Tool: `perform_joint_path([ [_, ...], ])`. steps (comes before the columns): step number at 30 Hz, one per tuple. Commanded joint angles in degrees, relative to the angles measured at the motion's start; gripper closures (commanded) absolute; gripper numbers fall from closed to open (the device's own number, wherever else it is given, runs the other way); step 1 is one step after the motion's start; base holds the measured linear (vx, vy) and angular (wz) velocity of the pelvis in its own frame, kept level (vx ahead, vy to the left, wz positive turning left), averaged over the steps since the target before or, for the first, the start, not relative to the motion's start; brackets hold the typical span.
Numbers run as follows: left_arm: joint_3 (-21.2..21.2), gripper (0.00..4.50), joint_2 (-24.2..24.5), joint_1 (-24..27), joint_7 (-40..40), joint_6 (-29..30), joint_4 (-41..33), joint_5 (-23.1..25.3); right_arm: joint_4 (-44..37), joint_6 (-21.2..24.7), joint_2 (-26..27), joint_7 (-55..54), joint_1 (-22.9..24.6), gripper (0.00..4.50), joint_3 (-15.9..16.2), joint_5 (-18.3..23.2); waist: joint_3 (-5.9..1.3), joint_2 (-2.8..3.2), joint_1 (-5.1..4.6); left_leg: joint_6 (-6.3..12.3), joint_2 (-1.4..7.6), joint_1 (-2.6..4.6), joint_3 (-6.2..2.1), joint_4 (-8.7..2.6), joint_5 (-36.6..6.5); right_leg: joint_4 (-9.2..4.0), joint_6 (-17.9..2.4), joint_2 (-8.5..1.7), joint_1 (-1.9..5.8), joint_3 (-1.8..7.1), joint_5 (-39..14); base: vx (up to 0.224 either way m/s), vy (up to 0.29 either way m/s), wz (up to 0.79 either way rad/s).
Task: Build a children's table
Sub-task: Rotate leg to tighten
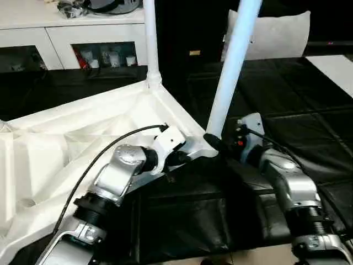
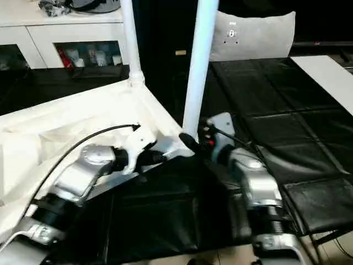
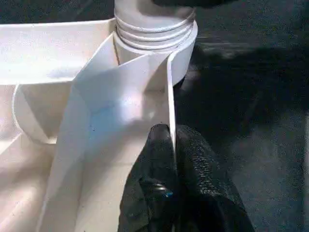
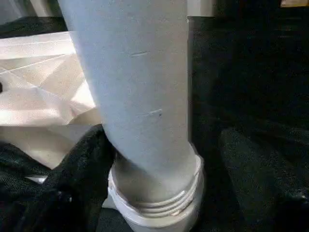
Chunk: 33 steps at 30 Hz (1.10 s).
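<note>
Left gripper: black fingers pinched on the thin rim wall of the tabletop, just beside the near corner socket.
Right gripper: at the base of the near leg, one finger against the tube just above its threads; other finger hidden, so cannot tell if clamped or spread.
Near leg: tilted, threaded end sitting in the near corner socket, threads still showing, looks not fully screwed home.
Far leg: upright in the far corner socket.
Tabletop: lies underside up, ribs showing, on the black mat.
Handling: hollow plastic, probably light and stiff; smooth tube likely slippery, best taken low near the thread to turn it; rim wall thin, may flex under a hard pinch.
Surface: black quilted mat, soft-looking, tabletop could slide while twisting.
Room: white cabinet with glass doors behind, grey cushion at the back.
</note>
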Motion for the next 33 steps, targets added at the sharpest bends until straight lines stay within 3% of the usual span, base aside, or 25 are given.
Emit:
perform_joint_path([
  [1, -0.44, 4.50, 1.24, -0.57, -3.95, -3.26, -1.63, -1.42, -2.16, -0.96, -1.99, 5.91, 0.40, 0.61, 0.57, 1.29, -4.41, -0.46, 0.44, 6.33, 0.11, -0.59, 0.84, -3.00, -3.74, -4.59, -4.57, -3.14, 5.67, 3.54, -16.36, 0.000, 0.000, 0.00],
  [2, -1.14, 4.50, 2.30, -0.52, -6.17, -4.76, -1.28, -1.56, -2.86, -1.45, -3.78, 9.70, 0.75, 0.61, 1.48, 1.69, -4.17, -0.40, 0.57, 5.74, 0.06, -0.26, 0.86, -3.11, -5.64, -5.15, -3.55, -2.96, 5.23, 3.27, -19.63, 0.000, 0.000, 0.00],
  [6, -3.51, 4.50, 6.06, -0.65, -15.02, -9.40, -0.19, -2.45, -3.78, -1.84, -8.18, 20.87, 0.75, 0.61, 3.88, 3.66, -3.99, -0.42, 0.77, 4.85, 0.12, 0.25, 0.92, -3.33, -8.24, -5.91, -1.85, -2.94, 4.88, 3.19, -24.43, 0.000, 0.000, 0.00],
  [9, -5.31, 4.50, 8.63, -1.08, -20.12, -12.81, 0.67, -2.20, -3.27, -2.38, -10.20, 26.51, 0.30, 0.61, 5.59, 4.21, -3.82, -0.24, 1.20, 4.78, 0.41, 0.87, 0.90, -3.47, -10.09, -6.20, -2.28, -2.99, 4.54, 3.13, -26.16, 0.000, 0.000, 0.00],
  [18, -7.73, 4.50, 11.66, -3.34, -26.81, -19.01, 4.21, -1.14, -1.31, -3.97, -12.06, 35.16, -0.98, 1.35, 8.85, 4.40, -4.39, -0.69, 2.36, 4.37, 0.93, 0.37, 0.81, -3.55, -6.37, -4.48, -5.72, -3.37, 5.01, 3.97, -19.16, 0.000, 0.000, 0.00],
  [22, -8.15, 4.50, 11.79, -4.23, -29.74, -20.85, 5.78, -2.01, -0.33, -3.22, -12.44, 38.90, -1.86, 1.69, 10.62, 4.74, -4.42, -0.99, 2.34, 4.60, 0.77, 0.04, 0.91, -3.39, -5.44, -4.23, -5.90, -3.37, 5.16, 4.06, -18.54, 0.000, 0.000, 0.00],
  [33, -8.31, 4.50, 11.29, -4.16, -30.55, -21.00, 6.78, -2.67, -0.53, -2.65, -12.41, 40.84, -1.43, 2.47, 12.10, 4.82, -4.31, -1.28, 2.46, 3.76, 0.80, 0.19, 0.94, -3.48, -5.98, -4.55, -4.64, -3.42, 5.07, 4.02, -21.41, 0.000, 0.000, 0.00],
])
